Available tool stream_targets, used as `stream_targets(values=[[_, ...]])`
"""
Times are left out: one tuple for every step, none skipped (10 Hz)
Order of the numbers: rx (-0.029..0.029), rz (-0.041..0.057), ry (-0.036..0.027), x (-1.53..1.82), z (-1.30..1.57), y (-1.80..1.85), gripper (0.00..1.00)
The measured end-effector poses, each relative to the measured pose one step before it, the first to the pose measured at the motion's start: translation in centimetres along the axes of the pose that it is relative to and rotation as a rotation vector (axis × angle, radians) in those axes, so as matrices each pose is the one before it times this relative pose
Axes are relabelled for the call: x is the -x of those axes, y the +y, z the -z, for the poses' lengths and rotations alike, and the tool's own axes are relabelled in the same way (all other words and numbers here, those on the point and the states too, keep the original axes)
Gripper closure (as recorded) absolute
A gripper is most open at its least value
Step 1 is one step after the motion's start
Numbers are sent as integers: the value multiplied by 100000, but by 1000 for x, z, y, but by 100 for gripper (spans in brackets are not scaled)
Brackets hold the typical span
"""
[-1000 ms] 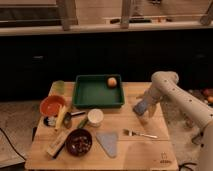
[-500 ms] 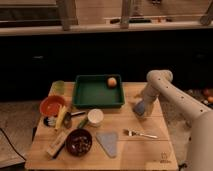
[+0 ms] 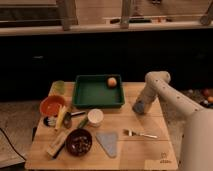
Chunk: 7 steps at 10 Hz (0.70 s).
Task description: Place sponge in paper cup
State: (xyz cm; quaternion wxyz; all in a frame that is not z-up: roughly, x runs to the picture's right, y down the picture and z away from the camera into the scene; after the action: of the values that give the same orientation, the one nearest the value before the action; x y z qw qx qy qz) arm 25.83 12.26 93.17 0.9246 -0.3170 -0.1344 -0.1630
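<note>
My gripper (image 3: 140, 106) is low over the right side of the wooden table (image 3: 150, 150), just right of the green tray (image 3: 95, 92). A small blue-grey block, the sponge (image 3: 139, 108), shows at the gripper's tip, at or just above the tabletop. I cannot tell whether it is held. The white paper cup (image 3: 95, 117) stands upright in front of the tray, well to the left of the gripper.
An orange (image 3: 112, 82) lies in the tray. A yellow-green cup (image 3: 59, 87), an orange bowl (image 3: 51, 105), a dark bowl (image 3: 78, 142) and a tan block (image 3: 56, 145) are at the left. A grey-blue triangular piece (image 3: 108, 142) and a fork (image 3: 140, 133) lie in front.
The arm and gripper have shifted slightly to the left, staying low by the tray's right side. Nothing else on the table has moved.
</note>
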Motion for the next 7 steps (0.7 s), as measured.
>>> stream_targets(values=[[-604, -96, 441, -63, 97, -79, 79], [-535, -137, 968, -328, 559, 237, 88], [-1271, 10, 316, -90, 1211, 172, 97], [-735, 423, 116, 115, 738, -20, 99], [-1767, 1981, 307, 425, 1555, -28, 100], [-825, 1154, 321, 115, 673, 149, 100], [-867, 1295, 354, 151, 689, 180, 100]])
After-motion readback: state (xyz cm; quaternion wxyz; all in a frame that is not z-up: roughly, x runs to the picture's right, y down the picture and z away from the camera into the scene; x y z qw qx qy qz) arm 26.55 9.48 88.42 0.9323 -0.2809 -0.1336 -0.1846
